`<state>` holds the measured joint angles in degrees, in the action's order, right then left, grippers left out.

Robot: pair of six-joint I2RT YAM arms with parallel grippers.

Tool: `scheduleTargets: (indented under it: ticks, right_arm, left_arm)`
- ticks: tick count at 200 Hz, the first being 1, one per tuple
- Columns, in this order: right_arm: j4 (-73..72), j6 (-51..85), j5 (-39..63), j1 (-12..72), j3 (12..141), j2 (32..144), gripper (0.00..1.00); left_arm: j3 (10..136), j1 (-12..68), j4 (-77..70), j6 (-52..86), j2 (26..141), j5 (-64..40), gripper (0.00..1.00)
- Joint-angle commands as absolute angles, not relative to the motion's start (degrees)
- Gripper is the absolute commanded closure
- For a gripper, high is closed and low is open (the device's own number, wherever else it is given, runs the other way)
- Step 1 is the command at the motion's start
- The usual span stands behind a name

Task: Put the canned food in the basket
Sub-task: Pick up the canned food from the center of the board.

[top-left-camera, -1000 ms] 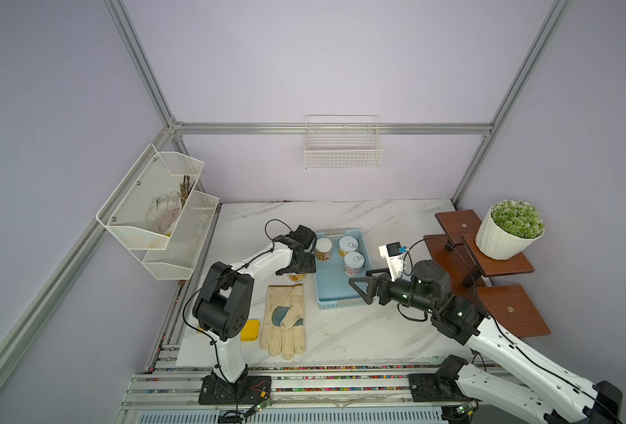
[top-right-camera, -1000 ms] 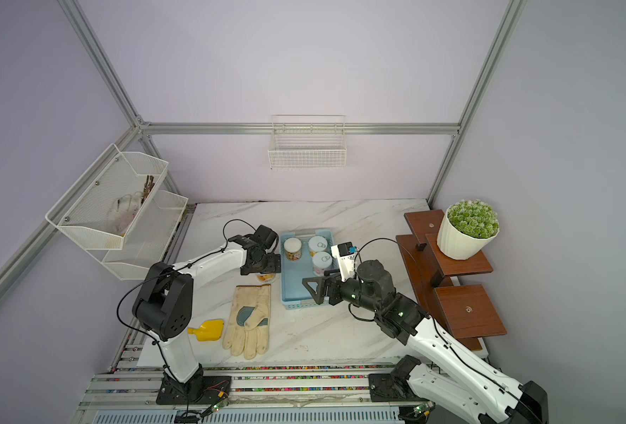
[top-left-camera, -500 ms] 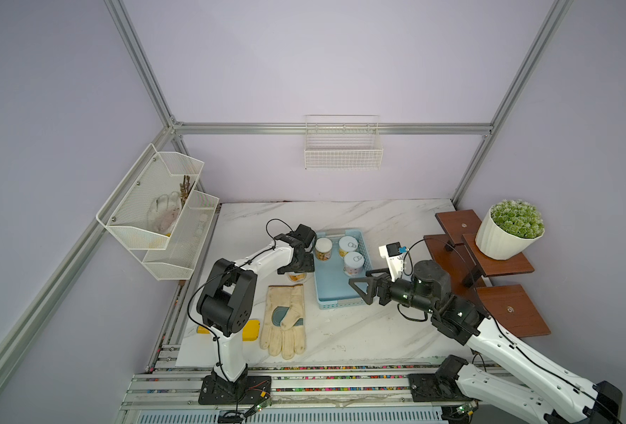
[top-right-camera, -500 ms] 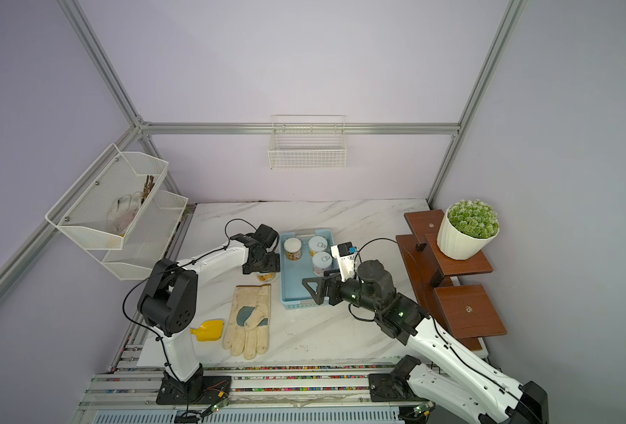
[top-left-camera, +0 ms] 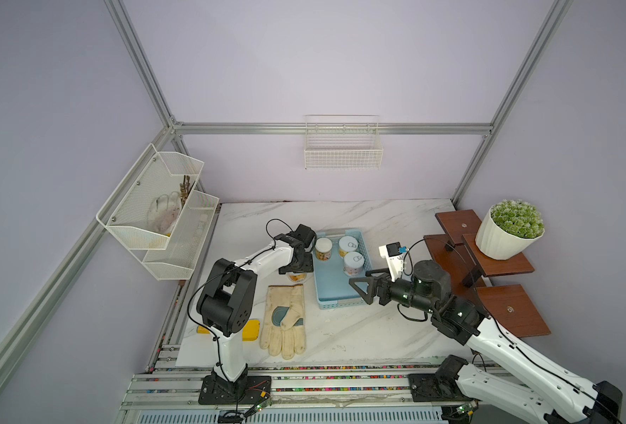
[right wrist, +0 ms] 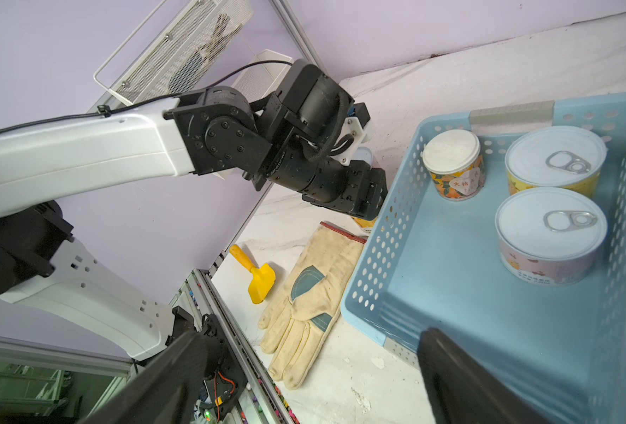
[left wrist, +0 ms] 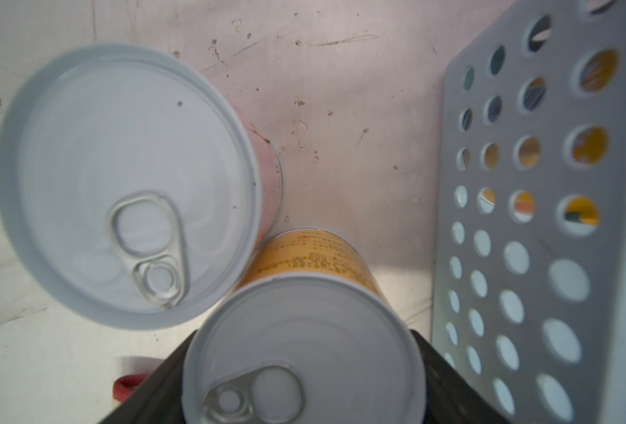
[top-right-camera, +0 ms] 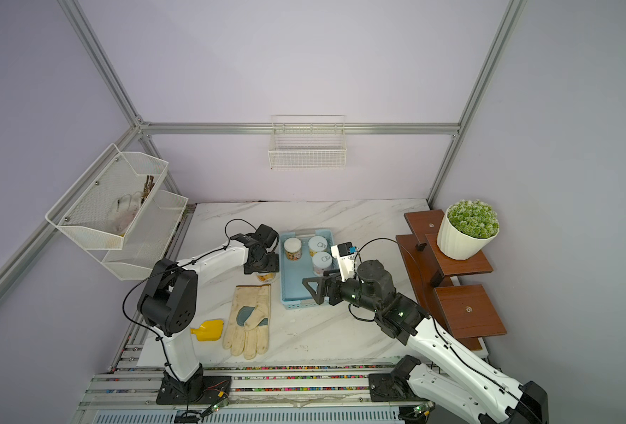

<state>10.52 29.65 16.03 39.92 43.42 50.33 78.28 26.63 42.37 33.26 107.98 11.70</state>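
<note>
Basket: the light blue basket (top-left-camera: 331, 290) lies on the marble worktop (top-left-camera: 341, 216) between the two arms. Both top views show most of it.

Tins in the basket: three stand upright at its far end. They are a plain-lid tin (right wrist: 451, 154) with orange print, a yellow ring-pull tin (right wrist: 555, 158) and a pink ring-pull tin (right wrist: 550, 235). The right wrist view shows their labels; the top views show mostly lids.

Tins outside: only the left wrist view shows both clearly. A yellow worktop tin (left wrist: 304, 348) and a pink worktop tin (left wrist: 128, 183) stand upright, close against each other, just beside the basket's perforated wall. In both top views the left arm's wrist hides the pink one, and only a strip of yellow label shows beneath it.

Left end effector (left wrist: 300, 352): one dark finger stands on each side of the yellow worktop tin, which rests on the worktop. The lid hides the contact, so I cannot tell whether the fingers press on it.

Right end effector (top-left-camera: 359, 292): it hovers over the basket's near end with its jaws wide apart. The right wrist view shows its fingers (right wrist: 469, 378) with nothing held between them.

Glove (top-left-camera: 284, 319): cream, lying flat on the worktop on the left arm's side of the basket.

Yellow plastic tool (top-right-camera: 208, 329): it lies beside the glove's fingers, plain in a top view and in the right wrist view. Elsewhere the left arm covers most of it.

Potted plant (top-left-camera: 509, 229): it stands on the wooden steps, seen in the top views only.
</note>
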Motion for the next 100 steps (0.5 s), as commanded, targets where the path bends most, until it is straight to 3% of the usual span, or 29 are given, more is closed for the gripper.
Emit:
scheduleTargets:
  ticks: [1, 20, 66, 100]
  right_arm:
    - [9.84, 28.91, 16.42, 40.12, 42.63, 48.70, 0.01]
    - [10.68, 28.28, 14.61, 40.12, 43.01, 48.08, 0.01]
    - [13.77, 25.31, 10.18, 40.15, 45.75, 49.93, 0.00]
    - [12.12, 23.62, 9.51, 40.15, 44.73, 49.98, 0.01]
  left_arm:
    - [77.78, 26.32, 43.50, 31.65, 105.18, 11.27, 0.27]
    - [77.09, 26.35, 44.69, 31.28, 102.81, 11.14, 0.31]
    - [74.15, 26.58, 48.41, 30.83, 94.05, 10.98, 0.51]
    - [74.45, 27.49, 52.20, 29.32, 87.29, 9.49, 0.59]
